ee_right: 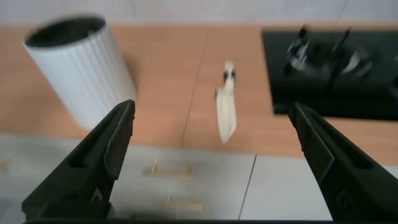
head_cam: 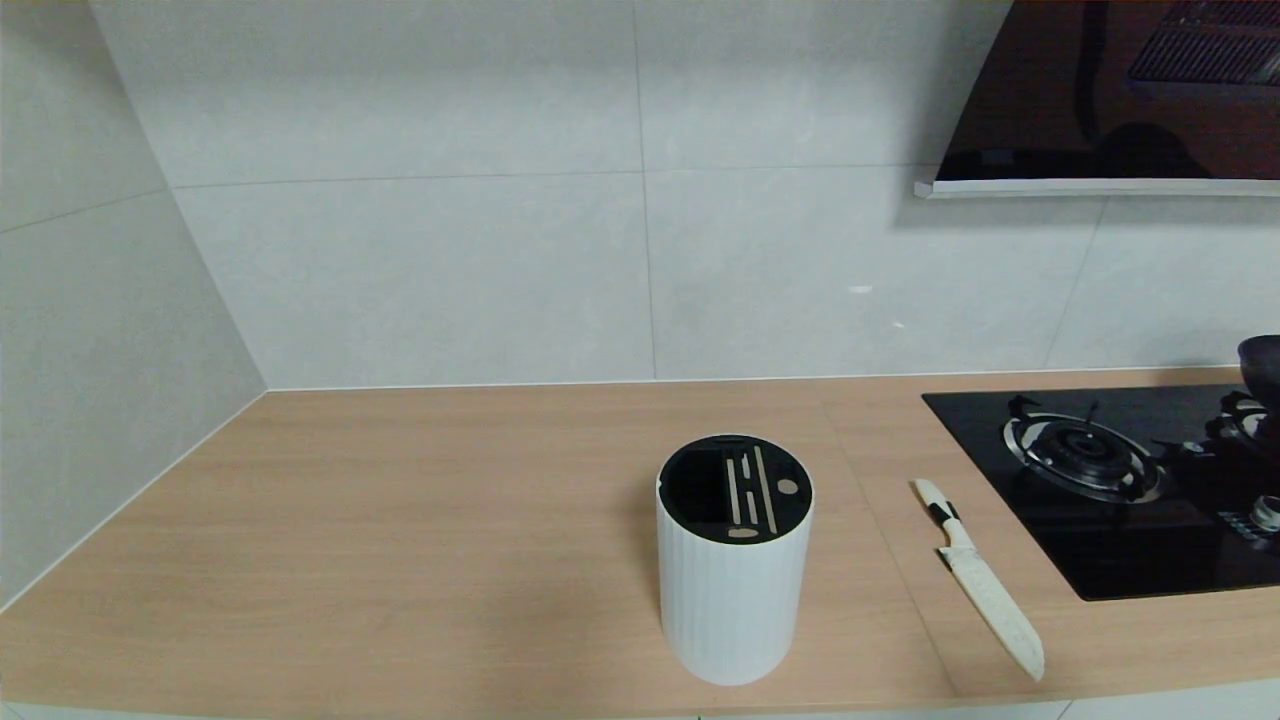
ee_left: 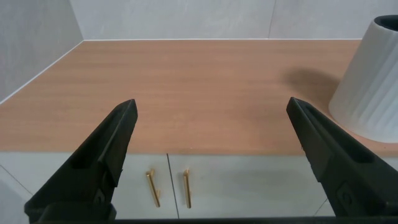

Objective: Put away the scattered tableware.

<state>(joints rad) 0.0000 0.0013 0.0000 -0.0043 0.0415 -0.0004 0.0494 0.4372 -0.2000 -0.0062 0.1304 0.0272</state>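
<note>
The white knife (head_cam: 975,575) lies flat just right of the knife block (head_cam: 733,560), blade tip toward the counter's (head_cam: 450,500) front edge, straight ahead of the right gripper (ee_right: 211,109), which is nearer than the left gripper (ee_left: 211,102); both are spread wide and empty.

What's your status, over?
Open and empty: left gripper, right gripper. Loose knife flat on counter between white holder and stove, blade toward front edge. Bare counter between knife and holder.

Head cam high over counter (head_cam: 400,520); wrist cams low, near edge — share holder (head_cam: 733,590).
</note>
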